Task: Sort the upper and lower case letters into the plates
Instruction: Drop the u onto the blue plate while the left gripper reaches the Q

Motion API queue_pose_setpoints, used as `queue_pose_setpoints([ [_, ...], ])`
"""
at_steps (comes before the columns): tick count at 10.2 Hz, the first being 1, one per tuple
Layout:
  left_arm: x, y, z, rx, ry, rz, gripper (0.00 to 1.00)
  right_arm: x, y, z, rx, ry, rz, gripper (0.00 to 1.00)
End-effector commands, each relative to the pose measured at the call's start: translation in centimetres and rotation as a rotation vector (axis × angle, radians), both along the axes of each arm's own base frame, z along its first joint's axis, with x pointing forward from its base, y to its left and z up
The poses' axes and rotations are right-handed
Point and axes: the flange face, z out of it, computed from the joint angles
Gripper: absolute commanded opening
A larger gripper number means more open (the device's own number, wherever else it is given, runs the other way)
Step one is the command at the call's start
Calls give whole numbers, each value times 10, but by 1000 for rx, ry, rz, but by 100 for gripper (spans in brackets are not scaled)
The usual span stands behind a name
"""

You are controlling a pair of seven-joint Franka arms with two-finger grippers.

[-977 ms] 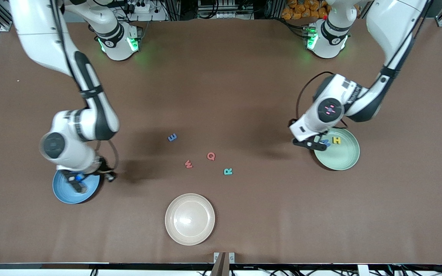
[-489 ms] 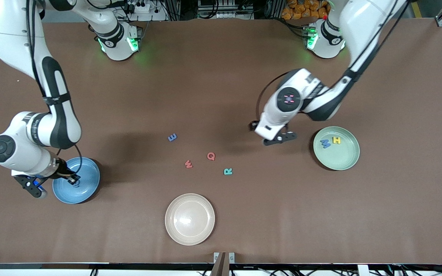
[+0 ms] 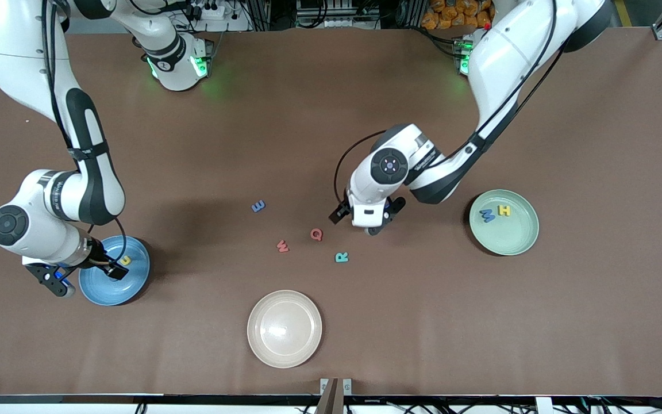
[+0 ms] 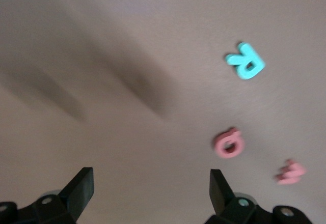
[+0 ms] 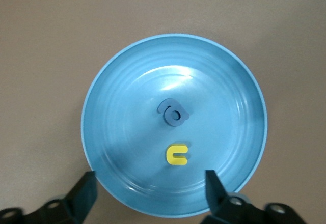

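Observation:
The mid-blue plate [image 3: 131, 283] lies toward the right arm's end of the table. It holds a yellow u [image 3: 126, 260] and, in the right wrist view, a grey-blue letter [image 5: 173, 113] beside the yellow u [image 5: 177, 155]. My right gripper [image 3: 85, 277] is open and empty over that plate. The mint green plate [image 3: 512, 238] holds a blue M [image 3: 487, 215] and a yellow H [image 3: 504, 210]. My left gripper [image 3: 366, 223] is open and empty over bare table beside a pink Q [image 3: 316, 234], a teal R [image 3: 341, 257], a pink w [image 3: 283, 246] and a blue E [image 3: 258, 206].
A beige plate [image 3: 284, 328] lies empty, nearer to the front camera than the loose letters. The left wrist view shows the R [image 4: 245, 61], the Q [image 4: 229, 143] and the w [image 4: 291, 172] on the brown table.
My left arm has swung from the green plate to the loose letters at mid-table. My right gripper has opened over the blue plate, and the yellow u now shows in that plate.

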Motion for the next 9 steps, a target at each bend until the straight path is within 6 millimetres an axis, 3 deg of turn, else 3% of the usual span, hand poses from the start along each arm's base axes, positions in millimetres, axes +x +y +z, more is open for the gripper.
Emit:
queue_pose_setpoints([
  [1,1,-25,-24,-98,29,248,100,0,-4,0,8,9,-5,100],
  [4,4,-45,-42,-154,49,589,100,0,-9,0,7,9,-4,100],
  [9,35,-31,-52,-240,144,800,100,0,-5,0,8,10,2,100],
])
